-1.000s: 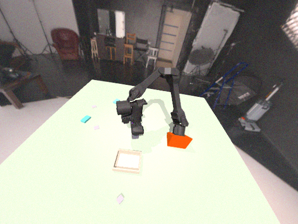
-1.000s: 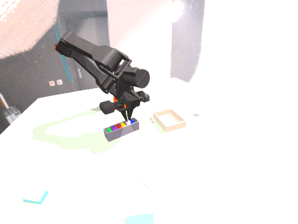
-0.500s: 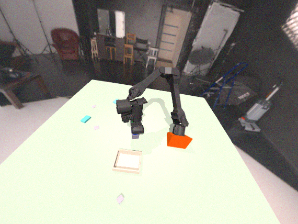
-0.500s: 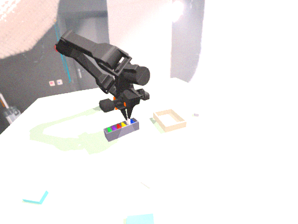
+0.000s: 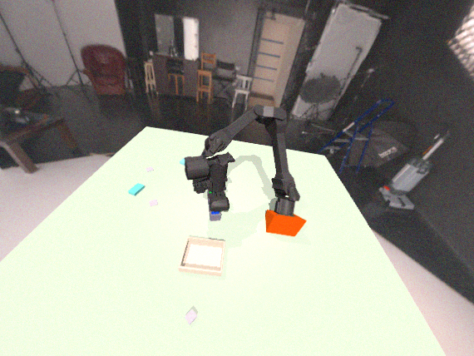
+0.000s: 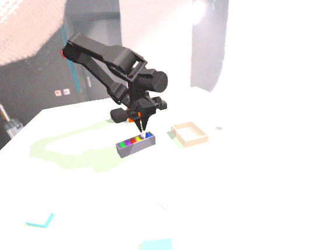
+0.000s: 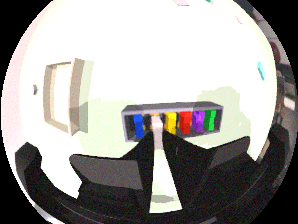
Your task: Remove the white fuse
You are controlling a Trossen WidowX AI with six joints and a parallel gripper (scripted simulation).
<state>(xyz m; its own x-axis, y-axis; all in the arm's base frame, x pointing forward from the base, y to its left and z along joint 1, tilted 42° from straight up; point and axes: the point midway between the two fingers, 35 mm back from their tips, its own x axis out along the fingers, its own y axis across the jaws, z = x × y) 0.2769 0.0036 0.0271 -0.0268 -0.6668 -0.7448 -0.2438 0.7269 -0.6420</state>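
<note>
My gripper (image 6: 143, 131) (image 7: 158, 136) is shut on the white fuse (image 6: 143, 135) (image 7: 157, 124), holding it by its upper part. The fuse stands upright and higher than its neighbours; whether its lower end is clear of its slot I cannot tell. The grey fuse block (image 5: 214, 218) (image 6: 137, 149) (image 7: 172, 107) stands below the fingertips. The blue fuse (image 6: 148, 135) (image 7: 138, 126) sits on one side of the white one, the yellow fuse (image 6: 138, 139) (image 7: 171, 123) on the other. The tray (image 5: 201, 272) (image 6: 196, 142) (image 7: 75, 97) has no fuse in it. The fingertips are hidden in the top view.
The red fuse (image 6: 132, 141) (image 7: 185, 122), purple fuse (image 6: 127, 142) (image 7: 199, 121) and green fuse (image 6: 122, 145) (image 7: 210, 120) stand in the block beyond the yellow one. A cyan block (image 5: 136, 189) (image 6: 39, 221) and a small pale piece (image 5: 190, 316) lie far from the block.
</note>
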